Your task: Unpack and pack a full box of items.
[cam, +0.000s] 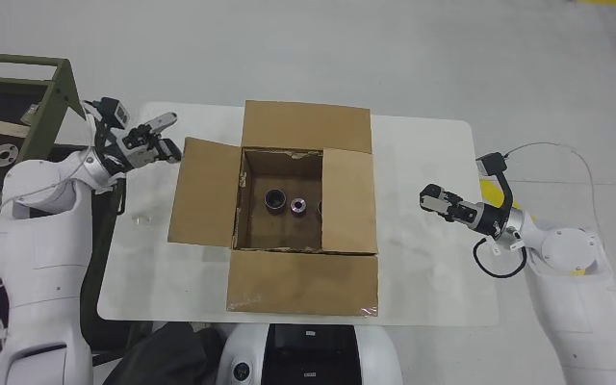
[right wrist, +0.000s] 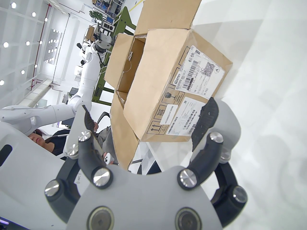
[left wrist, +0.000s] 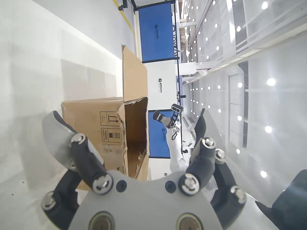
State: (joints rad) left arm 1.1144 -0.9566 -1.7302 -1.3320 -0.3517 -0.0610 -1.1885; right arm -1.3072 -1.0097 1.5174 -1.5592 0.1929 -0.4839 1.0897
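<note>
The brown cardboard box (cam: pixel 347 199) sits in the middle of the white table (cam: pixel 433 279) with three flaps folded out and the right one lying inward over part of the opening. Its edges are torn in places, and white labels (right wrist: pixel 202 72) are stuck on the side facing the right arm. On its floor lie a few small dark round pieces (cam: pixel 275 200), close together. The left gripper (cam: pixel 167 135) hovers near the left flap's far corner, claw spread wide and holding nothing. The right gripper (cam: pixel 426 197) hangs apart from the right flap — also wide, also empty.
</note>
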